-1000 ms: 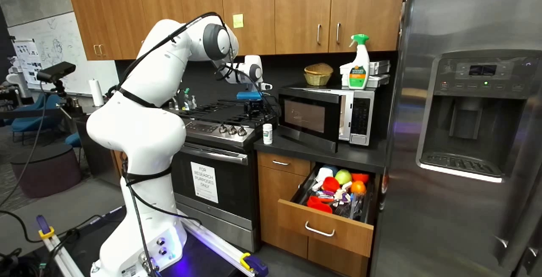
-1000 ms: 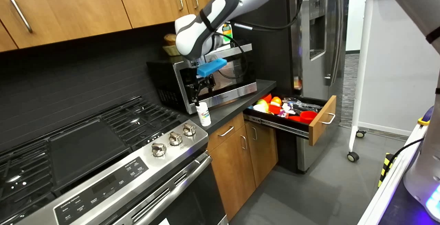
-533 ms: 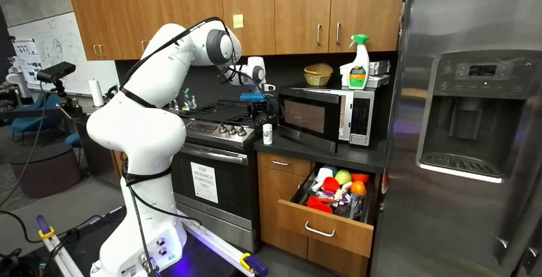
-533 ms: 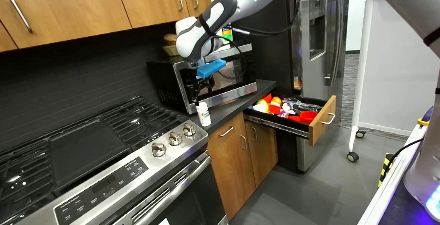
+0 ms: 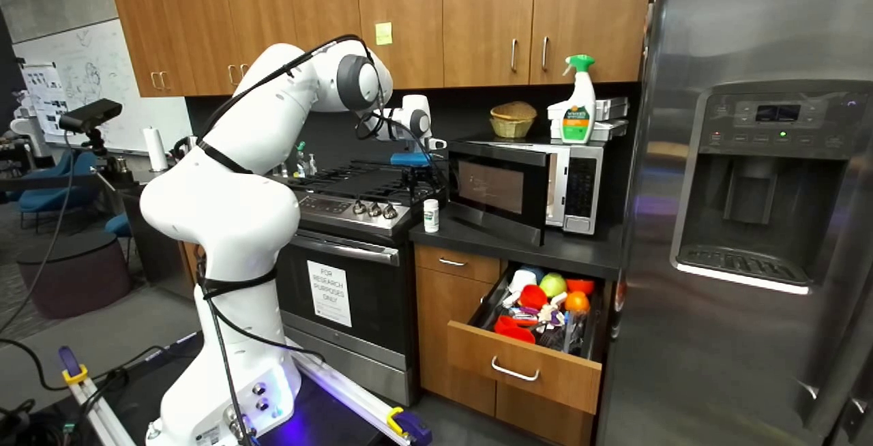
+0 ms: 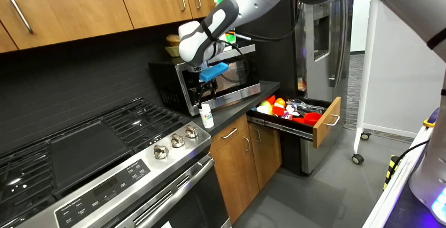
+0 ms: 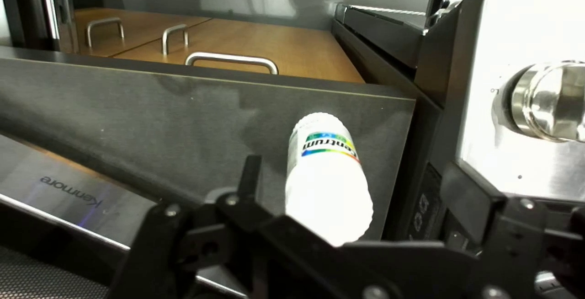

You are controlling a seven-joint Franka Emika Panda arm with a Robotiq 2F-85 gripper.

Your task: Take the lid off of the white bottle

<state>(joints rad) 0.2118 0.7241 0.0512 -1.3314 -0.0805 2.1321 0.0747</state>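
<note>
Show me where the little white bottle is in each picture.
In an exterior view: white bottle near the centre, right of the nearest stove knob.
In an exterior view: white bottle slightly left of and below centre, right of and above that stove knob.
Wrist view: white bottle slightly right of and below centre, left of that stove knob.
Shared landmark: that stove knob.

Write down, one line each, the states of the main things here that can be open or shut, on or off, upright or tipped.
White bottle: upright on the counter
Lid: appears to be on
Gripper: open, holding nothing
Microwave door: open
Drawer of mixed things: pulled open
Small drawer: shut
Oven door: shut
Upper cabinet doors: shut
Spray bottle: upright on the microwave
Stove knobs: settings unclear
</note>
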